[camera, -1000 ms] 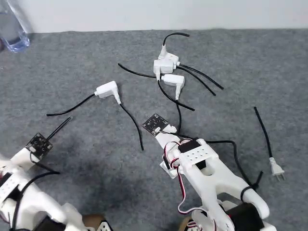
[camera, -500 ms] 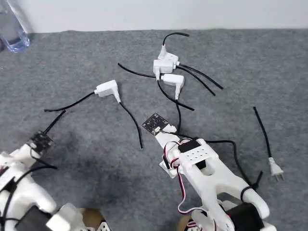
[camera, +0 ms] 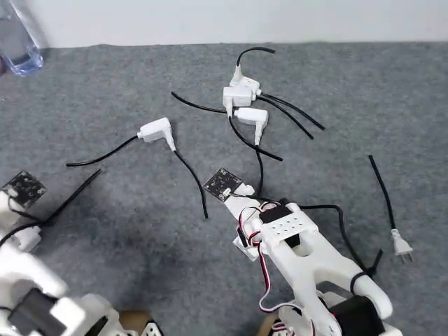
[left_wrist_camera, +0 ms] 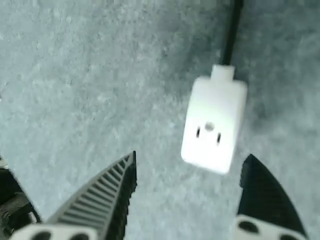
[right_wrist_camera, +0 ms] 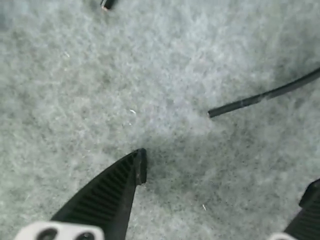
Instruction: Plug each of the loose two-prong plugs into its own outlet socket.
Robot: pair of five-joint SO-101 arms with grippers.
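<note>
While neither gripper is holding a plug, the step in hand is being judged as the approach.

High view: an outlet socket [camera: 155,130] is lying on the grey surface [camera: 91,84]. A cluster of white connectors [camera: 241,96] is lying beyond it. A loose two-prong plug [camera: 401,244] is lying well apart from both, near the right arm [camera: 308,255].

Left wrist view: the left gripper [left_wrist_camera: 190,160] is being held open over a white outlet socket [left_wrist_camera: 215,125], a different one, and nothing is being gripped.

Right wrist view: the right gripper [right_wrist_camera: 227,172] is being held open and empty over bare carpet, near a black cord end [right_wrist_camera: 250,101].

Next move, as judged: the plug is needing to be fetched, and its prongs aligned with the slots.
</note>
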